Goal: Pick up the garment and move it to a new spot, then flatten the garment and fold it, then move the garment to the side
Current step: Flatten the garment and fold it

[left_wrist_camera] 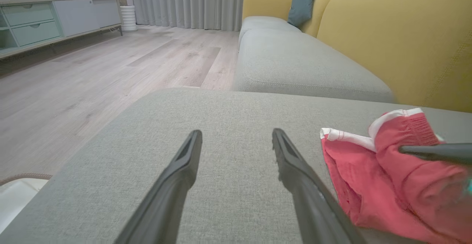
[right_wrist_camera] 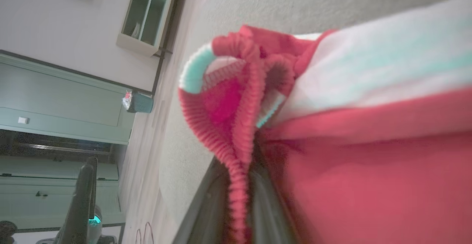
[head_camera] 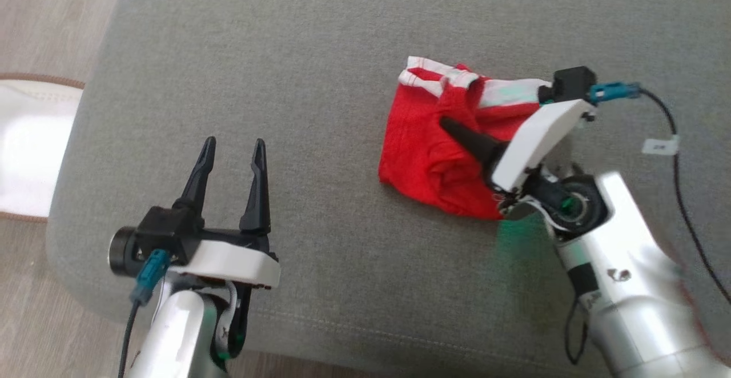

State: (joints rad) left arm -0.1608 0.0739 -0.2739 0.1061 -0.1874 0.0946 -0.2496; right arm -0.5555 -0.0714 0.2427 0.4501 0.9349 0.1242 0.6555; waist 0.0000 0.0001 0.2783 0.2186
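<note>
Head view with both wrist views. The red garment [head_camera: 422,149], trimmed in white and pale green, lies folded on the right part of the grey seat cushion [head_camera: 320,52], well apart from the cushion's rounded left edge.

The right gripper [head_camera: 448,125] reaches into the garment from the right. In the right wrist view its jaws are pressed together on a ribbed red fold [right_wrist_camera: 239,185] that stands up between them. The left gripper [head_camera: 234,144] hovers over bare cushion to the left of the garment, jaws spread wide and holding nothing.

Step in hand, as judged: the folding, since the cloth lies in a compact, straight-edged shape with a layer folded over. The next move is to open the right gripper, let the folded layer go and draw back. The pinch looks to take a single ridge, so the rest may drag or slip. Moving the garment to the side comes afterwards.

Hard to make out:
- One right finger is buried under fabric in the head view.
- The white wrist housing [head_camera: 537,138] covers the garment's right edge.
- The kind of garment cannot be told.
- Whether any cloth is already off the cushion cannot be told.
- The nearest cloth in the right wrist view is blurred.
</note>
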